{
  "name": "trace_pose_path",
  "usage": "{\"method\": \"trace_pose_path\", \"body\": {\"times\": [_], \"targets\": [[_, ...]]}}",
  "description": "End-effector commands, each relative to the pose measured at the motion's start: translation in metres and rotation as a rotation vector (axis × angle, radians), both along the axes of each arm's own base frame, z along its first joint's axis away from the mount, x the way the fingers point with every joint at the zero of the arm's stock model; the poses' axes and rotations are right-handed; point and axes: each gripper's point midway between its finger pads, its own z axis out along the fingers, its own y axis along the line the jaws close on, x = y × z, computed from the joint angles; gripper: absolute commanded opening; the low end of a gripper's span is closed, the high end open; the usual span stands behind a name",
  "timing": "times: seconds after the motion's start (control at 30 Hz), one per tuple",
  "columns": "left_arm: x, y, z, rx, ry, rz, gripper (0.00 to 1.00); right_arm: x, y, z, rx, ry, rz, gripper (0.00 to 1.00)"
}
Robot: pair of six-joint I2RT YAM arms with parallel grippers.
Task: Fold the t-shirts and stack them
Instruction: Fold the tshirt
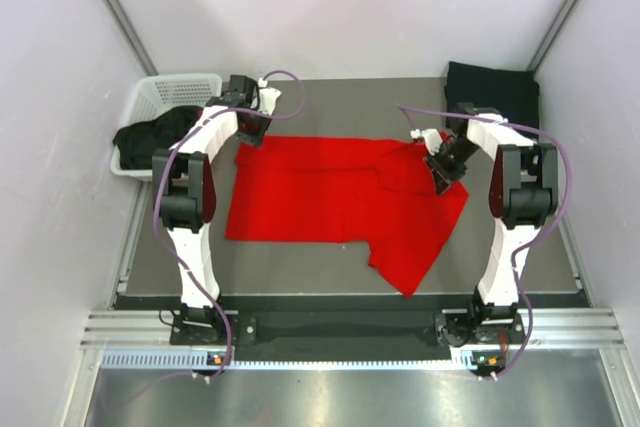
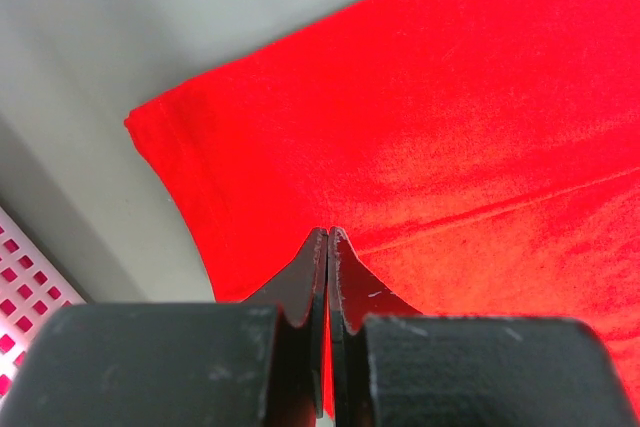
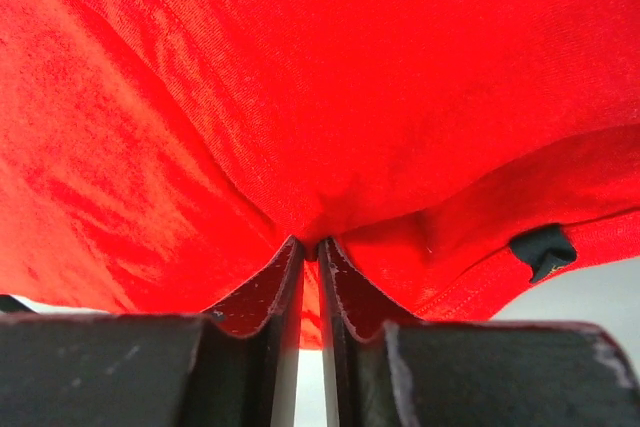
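Holds a red t-shirt [image 1: 330, 202] by a fold near its right side, spread across the grey surface [image 1: 340, 97].

Hovers above the cloth just inside the far-left corner with the left gripper [image 2: 328, 232], closed to a hairline with nothing caught in the seam. Bunches a fold near the far-right side in the right gripper [image 3: 310, 244], closed down on the fabric, close to a small dark tag [image 3: 540, 250] at the hem. Shows most of the shirt lying flat mid-surface, with one flap trailing toward the near right. Places the left arm [image 1: 190, 247] just beside a white lattice basket [image 1: 180, 85] at the far-left edge, with black t-shirts [image 1: 150, 139] spilling over its near rim, apart from the red cloth. Shows a folded black t-shirt [image 1: 490, 87] at the far-right corner, just behind the right arm [image 1: 505, 247] and partly hidden by it.
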Motion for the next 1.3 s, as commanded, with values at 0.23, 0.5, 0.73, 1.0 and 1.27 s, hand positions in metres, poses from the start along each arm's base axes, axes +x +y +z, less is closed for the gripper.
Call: {"method": "trace_pose_path", "body": {"times": [0.23,0.5,0.73,1.0,1.27], "targets": [[0.01,-0.004,0.007,-0.007,-0.045,-0.013,0.01,0.002,-0.005,0.046,-0.004,-0.114,0.009,0.06],[0.015,-0.006,0.005,-0.015,-0.045,-0.012,0.01,-0.016,-0.005,0.056,-0.005,-0.087,0.013,0.07],[0.016,-0.007,0.006,-0.023,-0.046,-0.015,0.01,-0.028,0.002,0.058,0.022,-0.042,-0.004,0.07],[0.018,-0.008,0.004,-0.031,-0.047,-0.016,0.01,-0.032,0.022,0.072,0.039,-0.048,0.02,0.07],[0.021,-0.008,0.004,-0.034,-0.051,-0.019,0.01,-0.04,0.01,0.069,-0.007,-0.023,0.032,0.16]]}}
